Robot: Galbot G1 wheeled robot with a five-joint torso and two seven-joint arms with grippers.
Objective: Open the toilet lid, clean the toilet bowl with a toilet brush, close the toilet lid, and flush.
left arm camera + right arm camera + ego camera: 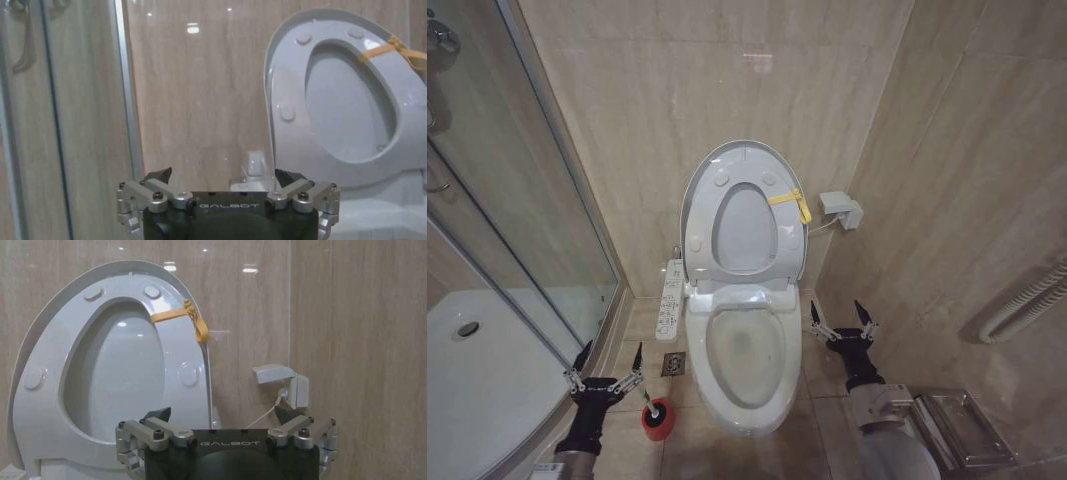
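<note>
The toilet lid point(745, 232) stands upright against the wall, seen through the hole of the raised seat point(697, 215), which carries a yellow tag point(789, 203). Below them the toilet bowl point(747, 345) lies uncovered. The toilet brush point(647, 399) stands in a red holder point(659, 422) on the floor left of the bowl. My left gripper point(612, 350) hovers open just above and left of the brush, holding nothing. My right gripper point(837, 308) is open and holds nothing beside the bowl's right side. The left wrist view shows the left gripper point(223, 175) and lid point(347, 115); the right wrist view shows the right gripper point(223, 412) and lid point(123, 370).
A glass shower screen point(517, 200) and white shower tray point(477, 370) close off the left. A control panel point(670, 300) and floor drain point(673, 364) sit left of the toilet. A wall box point(839, 208) and metal bin point(957, 425) are on the right.
</note>
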